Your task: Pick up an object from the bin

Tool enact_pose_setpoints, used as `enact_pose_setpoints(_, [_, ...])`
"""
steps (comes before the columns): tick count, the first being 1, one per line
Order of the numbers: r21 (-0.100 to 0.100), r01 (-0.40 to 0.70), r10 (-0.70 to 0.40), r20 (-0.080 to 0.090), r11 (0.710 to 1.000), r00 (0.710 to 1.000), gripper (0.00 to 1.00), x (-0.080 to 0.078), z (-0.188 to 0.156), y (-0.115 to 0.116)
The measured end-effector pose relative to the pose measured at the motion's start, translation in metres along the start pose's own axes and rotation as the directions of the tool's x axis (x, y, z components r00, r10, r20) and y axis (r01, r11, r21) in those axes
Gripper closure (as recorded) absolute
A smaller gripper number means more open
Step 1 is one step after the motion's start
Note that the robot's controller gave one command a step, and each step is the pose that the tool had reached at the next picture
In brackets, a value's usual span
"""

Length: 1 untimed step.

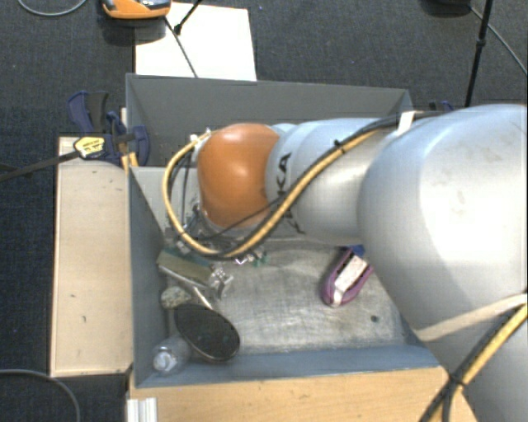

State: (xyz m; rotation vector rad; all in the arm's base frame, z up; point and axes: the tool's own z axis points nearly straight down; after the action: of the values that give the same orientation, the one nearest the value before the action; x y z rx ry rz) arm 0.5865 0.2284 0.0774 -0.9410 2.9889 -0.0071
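End effector (208, 262) sits low by the left wall of the bin (272, 99), under the orange cover (235, 177). Clenched or released: cannot tell. Flat tan piece (183, 269) lies at it, black disc (206, 334) nearer the front. Purple-and-white packet (345, 278) lies well apart, right.

A black oval disc (206, 334) lies flat just below the jaws, towards the near wall. A small clear bottle-like thing (165, 359) sits left of the disc, in the near-left corner. A grey lumpy scrap (174, 295) rests between the jaws and the disc. A purple-and-white packet (346, 278) lies well to their right. Outside, past the far wall, lies a white sheet (198, 45), with an orange object (136, 7) just beside its left corner.
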Motion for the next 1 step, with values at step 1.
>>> enact_pose_setpoints(1, [0.008, 0.239, -0.239, -0.003, 0.971, 0.971, 0.0, -0.0112, 0.0044, 0.0091])
